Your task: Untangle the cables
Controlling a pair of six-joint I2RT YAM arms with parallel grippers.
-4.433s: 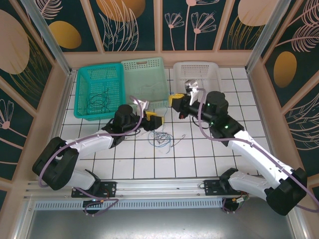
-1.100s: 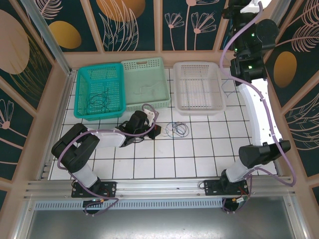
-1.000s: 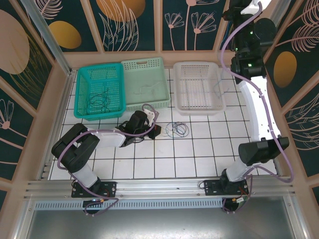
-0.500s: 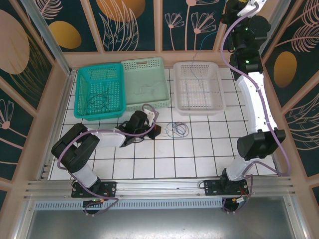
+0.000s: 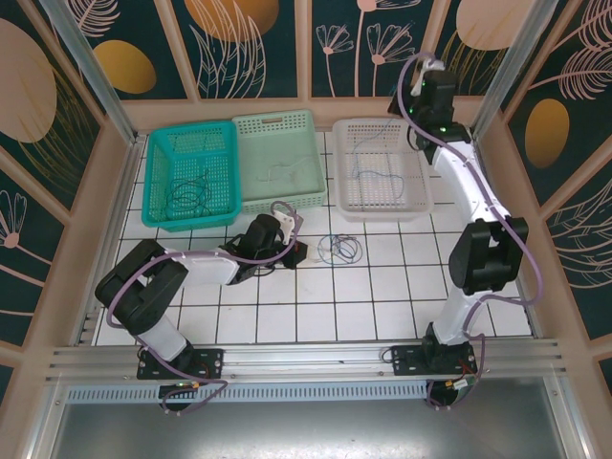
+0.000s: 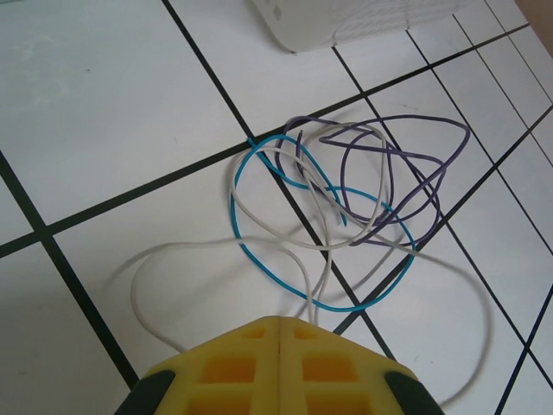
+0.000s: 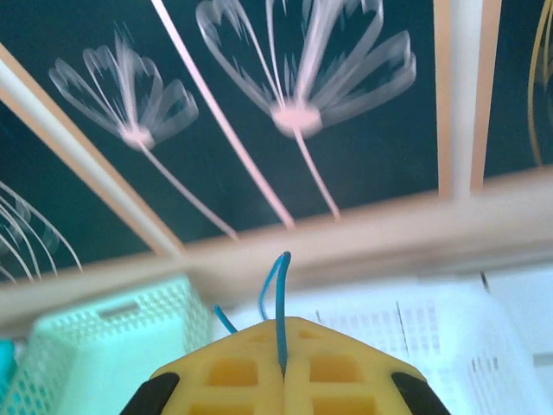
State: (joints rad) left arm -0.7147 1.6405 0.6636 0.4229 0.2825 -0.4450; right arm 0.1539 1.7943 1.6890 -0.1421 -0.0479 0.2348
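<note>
Now — blue strand pinched high over the white basket, knot sitting out front

Right, eyes on the white basket. The right arm stretches all the way to its far right corner, and the right gripper has its yellow pads pressed together on a blue cable. From the wrist camera, that strand comes straight up out of the seam between the pads, and a short second end curls out to the left of it. Seen from above, thin blue loops hang draped inside the white basket, mostly in its near half.

Down in front of the white basket, just off its near left corner, the tangle of cables lies flat on the tiles. A blue strand, a pale white strand and a purple strand loop through one another, and the wrist view shows them crossing several times.

The left gripper sits low on the tiles just left of that tangle, on the side away from the white basket's front. Its fingers are closed flush, with no gap at the seam. The pale strand runs from the knot right up to the fingertip edge and vanishes under it — whether it is nipped there, I cannot tell.

Left of the white basket stands a pale green basket with a pale wire inside. Beyond that is a teal basket holding dark loops.
</note>
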